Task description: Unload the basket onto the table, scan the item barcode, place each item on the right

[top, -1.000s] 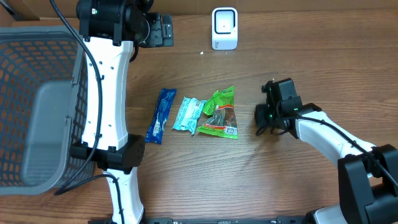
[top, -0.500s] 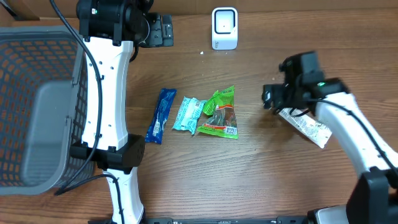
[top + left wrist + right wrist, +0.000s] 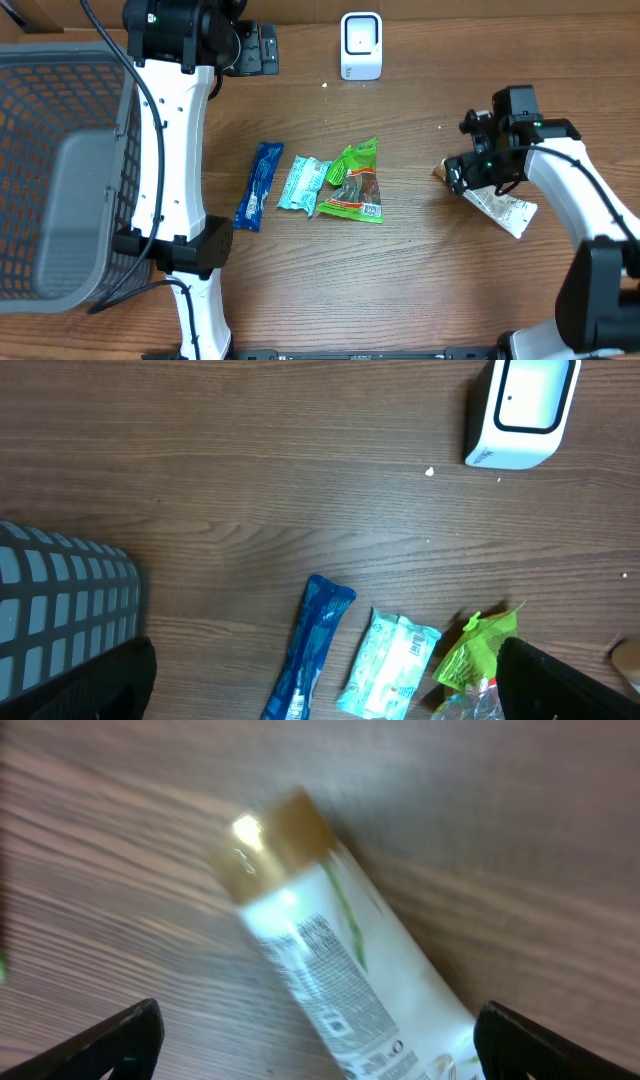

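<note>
Item: white tube (image 3: pixel 503 208), gold cap pointed toward 10 o'clock, laid flat on the table (image 3: pixel 400 290) at 3 o'clock. Fine print is seen on it but is blurred beyond reading.
Right gripper (image 3: pixel 480 180): poised over the cap end, fingers spread wide, nothing gripped.
Left gripper (image 3: pixel 258 48): raised at 11 o'clock, fingers wide.
Scanner (image 3: pixel 361 45): stood at 12 o'clock.

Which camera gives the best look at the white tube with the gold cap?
The right wrist view: the white tube fills the frame, with its gold cap and printed text visible, though blurred. Overhead shows it partly hidden under the right pincer. The left wrist view catches at most a tan sliver at its right edge.
</note>
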